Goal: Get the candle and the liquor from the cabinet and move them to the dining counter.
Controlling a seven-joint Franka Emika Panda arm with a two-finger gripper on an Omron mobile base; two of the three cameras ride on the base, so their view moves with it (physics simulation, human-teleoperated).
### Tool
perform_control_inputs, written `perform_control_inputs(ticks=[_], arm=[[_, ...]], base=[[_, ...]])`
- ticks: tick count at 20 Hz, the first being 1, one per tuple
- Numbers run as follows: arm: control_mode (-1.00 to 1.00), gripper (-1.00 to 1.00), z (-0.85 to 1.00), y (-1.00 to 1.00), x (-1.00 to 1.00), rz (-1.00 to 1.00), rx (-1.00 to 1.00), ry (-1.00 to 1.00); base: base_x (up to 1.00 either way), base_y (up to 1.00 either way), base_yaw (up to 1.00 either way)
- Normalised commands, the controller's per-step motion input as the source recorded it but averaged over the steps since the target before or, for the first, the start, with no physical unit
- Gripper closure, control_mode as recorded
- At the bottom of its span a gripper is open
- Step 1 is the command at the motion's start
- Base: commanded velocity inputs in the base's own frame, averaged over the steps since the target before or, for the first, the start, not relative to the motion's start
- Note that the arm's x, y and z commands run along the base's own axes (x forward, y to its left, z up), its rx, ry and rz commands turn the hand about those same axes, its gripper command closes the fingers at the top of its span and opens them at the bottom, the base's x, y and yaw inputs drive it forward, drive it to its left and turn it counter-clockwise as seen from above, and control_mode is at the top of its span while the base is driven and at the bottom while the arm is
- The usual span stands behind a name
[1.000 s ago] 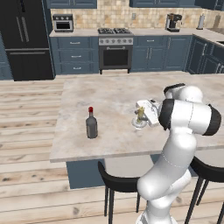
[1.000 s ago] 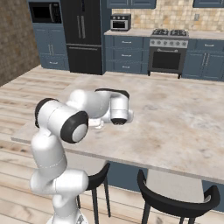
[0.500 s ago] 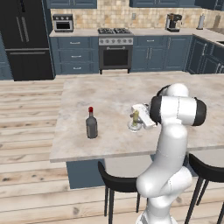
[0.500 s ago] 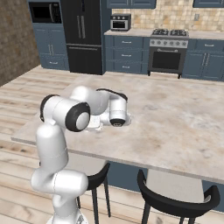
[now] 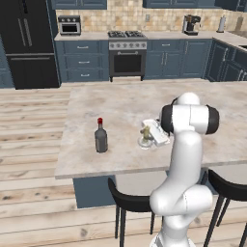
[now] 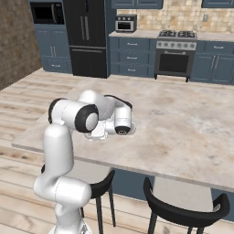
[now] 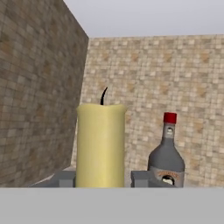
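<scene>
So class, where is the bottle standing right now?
In the left base view the bottle stands upright on the island's stone top, left of the candle and apart from it.

Yellow candle [image 7: 100, 146] upright, held in gripper just above dining counter [image 5: 120, 103], red-capped liquor [image 5: 100, 136] upright nearby.

At the near island counter [image 5: 120, 103] — one candle [image 5: 145, 134] and one bottle [image 5: 101, 136], the bottle to its left. Two black stools [image 5: 132, 205] stand near. Far off — one stove [image 5: 127, 53], one fridge [image 5: 29, 41].
</scene>
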Motion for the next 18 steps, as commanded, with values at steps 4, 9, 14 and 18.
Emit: perform_control_inputs(ticks=[4,9,14,18], arm=[[-1.0,1.0,-0.25,0.02,0.16,0.0,0.0,-0.01],[-1.0,1.0,-0.23,0.0,0.16,0.0,0.0,-0.02],[-1.0,1.0,-0.23,0.0,0.14,0.0,0.0,-0.02],[-1.0,1.0,-0.23,0.03,0.18,0.0,0.0,0.0]], base=[[0.0,0.0,0.0],[0.0,0.0,0.0],[0.0,0.0,0.0],[0.0,0.0,0.0]])
